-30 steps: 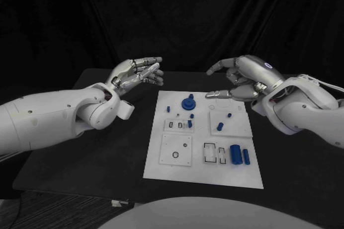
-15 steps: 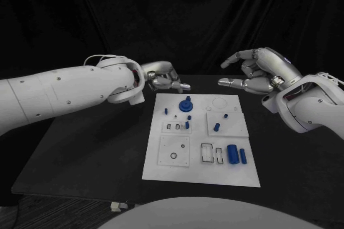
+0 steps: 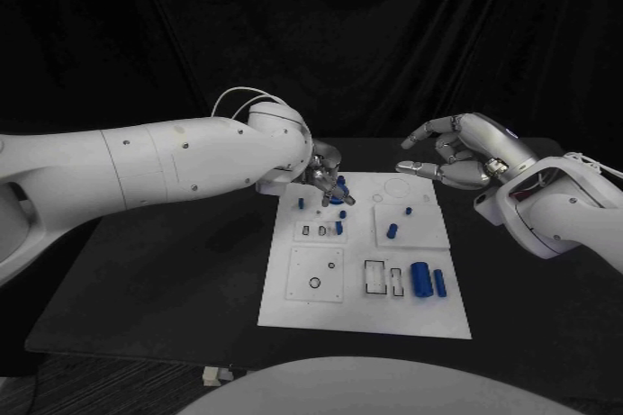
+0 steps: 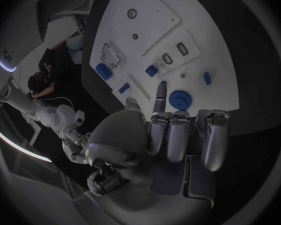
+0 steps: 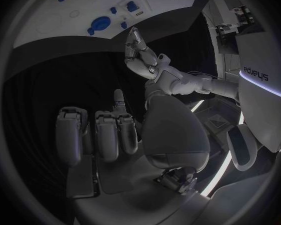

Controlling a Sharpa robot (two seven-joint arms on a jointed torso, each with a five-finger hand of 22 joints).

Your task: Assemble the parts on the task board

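The white task board (image 3: 318,298) is seen in the middle of the black counter (image 3: 156,280), a little below the centre of the head view. The left hand (image 3: 325,176) is placed over the upper left part of the board, and its fingers (image 4: 167,135) are seen curled downward just beside a round blue part (image 3: 338,192); whether the part is touched or gripped cannot be told. In the left wrist view the same round blue part (image 4: 180,99) is seen just beyond the fingertips. The right hand (image 3: 457,154) is held above the counter at the upper right of the head view, beyond the far right corner of the board; its fingers are spread apart and nothing is held in them. Two blue cylinders (image 3: 429,279) are lying side by side at the lower right of the board, and some small blue parts (image 3: 394,228) are found in its middle.
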